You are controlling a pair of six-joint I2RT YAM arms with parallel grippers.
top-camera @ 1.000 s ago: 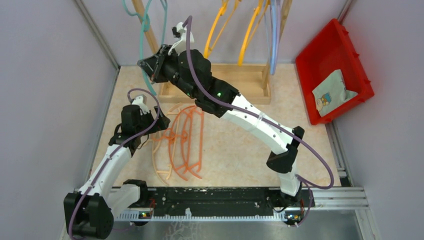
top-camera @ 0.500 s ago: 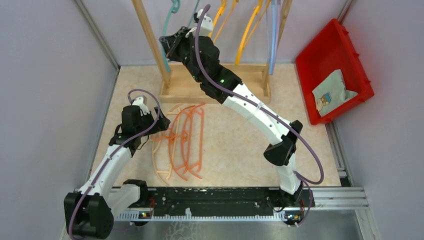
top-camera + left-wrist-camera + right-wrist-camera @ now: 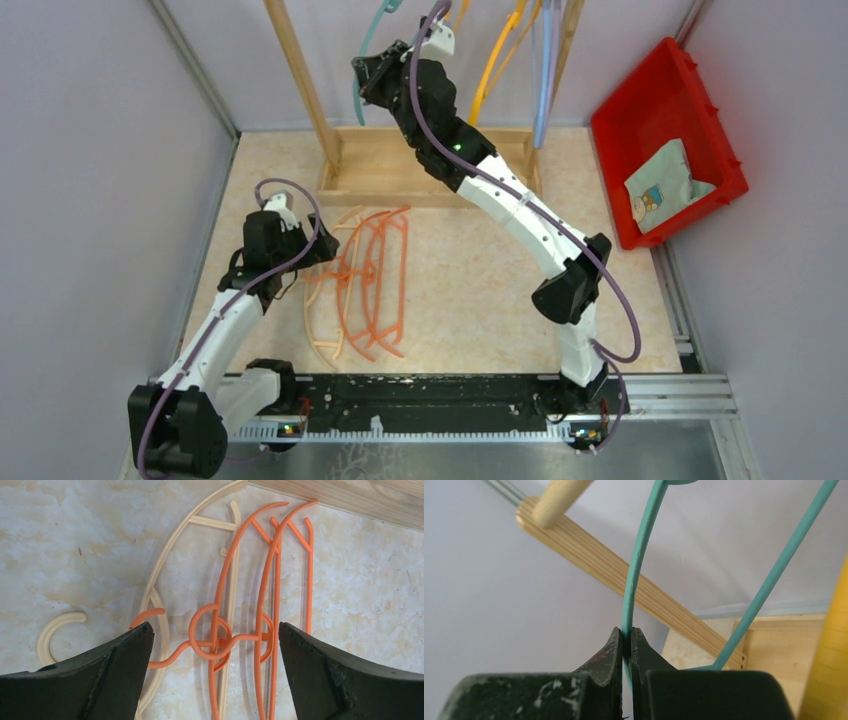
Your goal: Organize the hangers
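My right gripper (image 3: pixel 366 75) is shut on a teal hanger (image 3: pixel 362 60), held high beside the wooden rack (image 3: pixel 300 75); the right wrist view shows the jaws pinching its thin teal arm (image 3: pixel 634 580) just below the rack's dowel (image 3: pixel 556 500). Yellow hangers (image 3: pixel 497 62) and a light blue hanger (image 3: pixel 546 70) hang on the rack. On the table lie orange hangers (image 3: pixel 375 285) and a beige hanger (image 3: pixel 322 310), tangled together. My left gripper (image 3: pixel 300 252) is open and hovers over them; its view shows the orange hooks (image 3: pixel 215 637) and the beige hook (image 3: pixel 55 630) between and beside the fingers.
A red bin (image 3: pixel 665 130) with a paper packet (image 3: pixel 665 185) stands at the right wall. The rack's wooden base (image 3: pixel 430 165) sits at the back of the table. Grey walls close in left and right.
My right arm has carried the teal hanger to the right, from left of the rack's post to near the rail. The left arm has not moved.
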